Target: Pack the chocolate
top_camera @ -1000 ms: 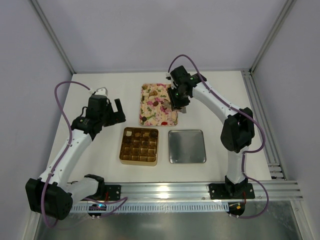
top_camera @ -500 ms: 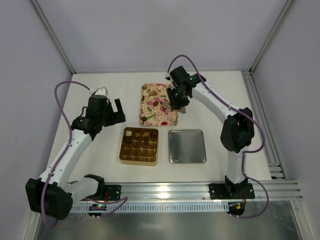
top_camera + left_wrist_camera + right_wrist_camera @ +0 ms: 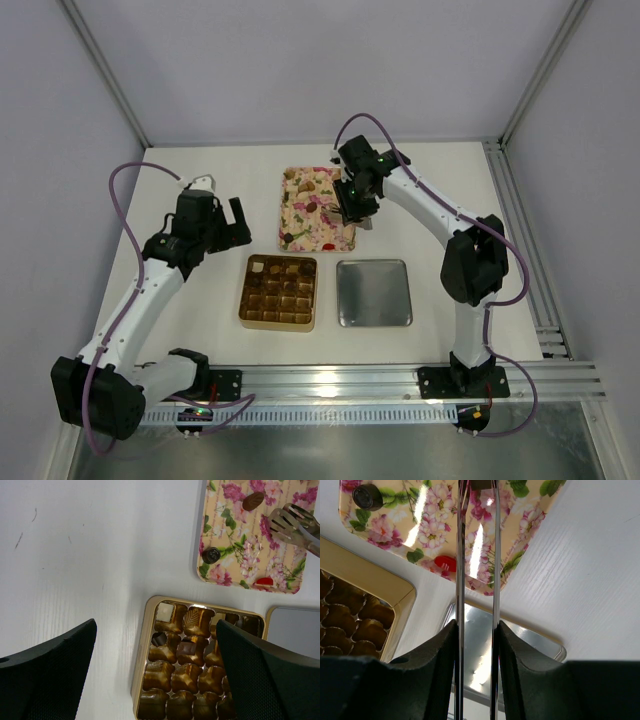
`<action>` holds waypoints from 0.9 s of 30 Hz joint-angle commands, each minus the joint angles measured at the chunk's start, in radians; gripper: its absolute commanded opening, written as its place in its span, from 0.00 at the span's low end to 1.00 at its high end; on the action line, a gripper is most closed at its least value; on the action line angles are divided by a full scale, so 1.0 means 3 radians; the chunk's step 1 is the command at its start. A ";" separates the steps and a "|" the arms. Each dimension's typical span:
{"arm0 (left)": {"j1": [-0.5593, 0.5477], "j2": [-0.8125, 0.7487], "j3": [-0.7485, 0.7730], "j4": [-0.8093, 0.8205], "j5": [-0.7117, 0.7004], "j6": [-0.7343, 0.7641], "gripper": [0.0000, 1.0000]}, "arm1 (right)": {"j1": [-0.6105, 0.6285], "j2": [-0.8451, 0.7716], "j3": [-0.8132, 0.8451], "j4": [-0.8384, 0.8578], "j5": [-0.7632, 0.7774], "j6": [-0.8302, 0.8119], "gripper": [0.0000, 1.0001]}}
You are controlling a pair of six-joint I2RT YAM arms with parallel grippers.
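Several chocolates lie on the pink flower tray (image 3: 317,208), among them a brown oval (image 3: 253,500), a dark round one (image 3: 210,555) (image 3: 367,497) and a red piece (image 3: 445,563). The gold box (image 3: 279,292) holds a few pieces in its brown cells (image 3: 187,650). My right gripper (image 3: 357,200) (image 3: 476,630) is shut on metal tongs (image 3: 461,555), whose slotted tips (image 3: 295,522) hang over the tray's right side. A dark bit shows between the tips at the frame edge; I cannot tell if it is gripped. My left gripper (image 3: 235,222) (image 3: 156,625) is open and empty, above the box's far left corner.
A silver square lid (image 3: 374,292) lies right of the gold box, also in the right wrist view (image 3: 530,640). White table (image 3: 200,180) spreads left of the tray. Frame posts and a rail (image 3: 520,250) bound the right side.
My right gripper with the tongs has hardly moved, still over the flower tray. The left arm has not moved.
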 commanded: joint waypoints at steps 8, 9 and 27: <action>0.0004 -0.0087 0.0052 0.0018 0.0010 0.0007 1.00 | 0.0021 -0.0087 -0.0005 -0.0001 0.0028 -0.0044 0.38; 0.0009 -0.0087 0.0057 0.0018 0.0015 0.0007 1.00 | 0.0021 -0.0087 -0.0005 -0.0001 0.0028 -0.0054 0.38; 0.0004 -0.0098 0.0052 0.0013 0.0010 0.0012 1.00 | 0.0021 -0.0215 0.0035 0.0024 0.0053 -0.0018 0.30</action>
